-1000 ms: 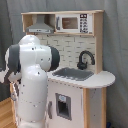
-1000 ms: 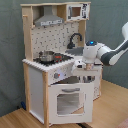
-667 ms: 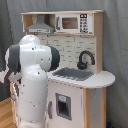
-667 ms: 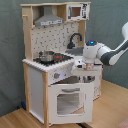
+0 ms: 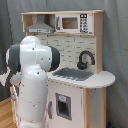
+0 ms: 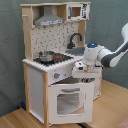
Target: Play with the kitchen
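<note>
The jaws (image 6: 83,76) hang at the front edge of the kitchen (image 6: 50,65), just above the top of the oven door (image 6: 70,100), which stands tilted open; whether they are parted or closed on its rim I cannot tell.

To do this step well, I judge the arm should follow the door's hinge arc, not pull straight.

The kitchen stands on the floor before a curtain in both exterior views. The pot (image 6: 47,56) sits on the hob.

In the first exterior view the arm (image 5: 31,80) hides the jaws, hob and oven.
</note>
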Robot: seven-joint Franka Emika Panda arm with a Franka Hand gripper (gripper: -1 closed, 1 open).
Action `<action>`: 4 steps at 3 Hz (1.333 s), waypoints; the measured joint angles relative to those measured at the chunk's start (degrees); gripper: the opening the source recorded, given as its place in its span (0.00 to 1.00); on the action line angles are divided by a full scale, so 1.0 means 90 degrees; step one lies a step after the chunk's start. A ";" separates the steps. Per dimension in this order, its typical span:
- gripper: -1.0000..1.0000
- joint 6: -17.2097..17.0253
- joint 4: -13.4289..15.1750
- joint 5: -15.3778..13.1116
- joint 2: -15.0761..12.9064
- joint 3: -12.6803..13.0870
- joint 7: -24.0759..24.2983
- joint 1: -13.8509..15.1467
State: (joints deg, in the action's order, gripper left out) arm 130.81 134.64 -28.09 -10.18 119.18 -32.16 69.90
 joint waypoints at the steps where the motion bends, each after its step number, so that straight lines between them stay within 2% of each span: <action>1: 0.00 0.0536 0.0122 -0.0001 0.0058 -0.0131 -0.0333 -0.0005; 3: 0.00 0.1724 0.0483 0.0042 0.0506 -0.0081 -0.0291 -0.0115; 4: 0.00 0.1955 0.0486 0.0043 0.0626 -0.0004 0.0166 -0.0482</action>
State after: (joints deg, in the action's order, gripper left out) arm 148.41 139.01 -27.70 -4.55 119.14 -30.66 65.55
